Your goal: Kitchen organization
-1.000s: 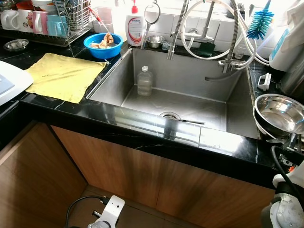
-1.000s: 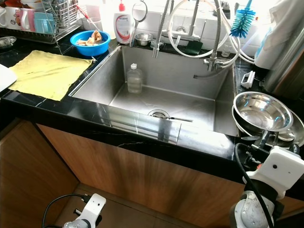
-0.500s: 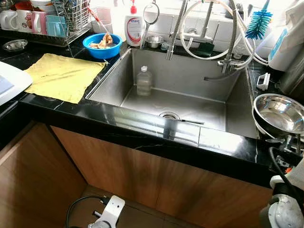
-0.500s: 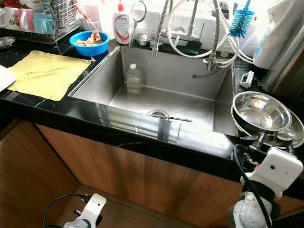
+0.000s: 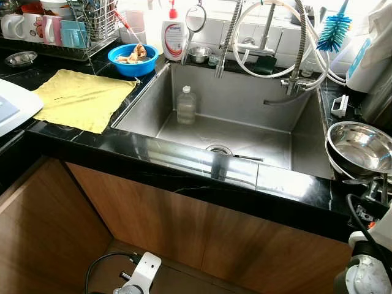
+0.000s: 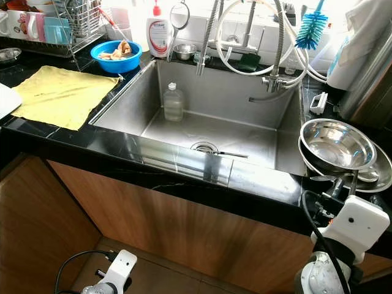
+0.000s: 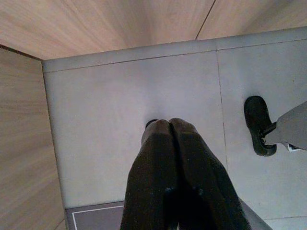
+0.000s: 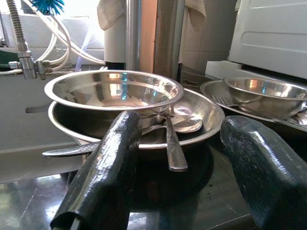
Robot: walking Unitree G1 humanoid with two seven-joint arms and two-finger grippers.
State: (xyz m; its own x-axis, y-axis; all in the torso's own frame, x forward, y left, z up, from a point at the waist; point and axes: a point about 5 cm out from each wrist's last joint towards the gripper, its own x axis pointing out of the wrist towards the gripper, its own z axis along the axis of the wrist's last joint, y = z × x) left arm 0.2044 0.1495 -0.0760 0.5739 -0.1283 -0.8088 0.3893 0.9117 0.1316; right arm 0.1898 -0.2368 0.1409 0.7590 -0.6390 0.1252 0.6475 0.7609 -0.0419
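Note:
Stacked steel bowls (image 6: 337,142) stand on the black counter right of the sink (image 6: 269,131). My right gripper (image 8: 181,125) is open, level with the counter just in front of these bowls (image 8: 114,91). Spoons (image 8: 175,148) lie in the lower bowl under the upper one. A clear plastic bottle (image 5: 186,105) stands upright in the sink, and a thin utensil (image 5: 245,157) lies by the drain. My left gripper (image 7: 169,123) is shut on nothing and hangs low over the grey tiled floor.
A yellow cloth (image 5: 82,98) lies on the counter left of the sink. Behind it are a blue bowl of scraps (image 5: 132,58), a dish rack with mugs (image 5: 58,30), a soap bottle (image 5: 173,37), faucet hoses (image 5: 269,43) and a blue brush (image 5: 334,30). Another bowl set (image 8: 268,93) sits further right.
My right wrist has sunk slightly at the counter edge by the steel bowls. The left arm and everything on the counter stay as they were.

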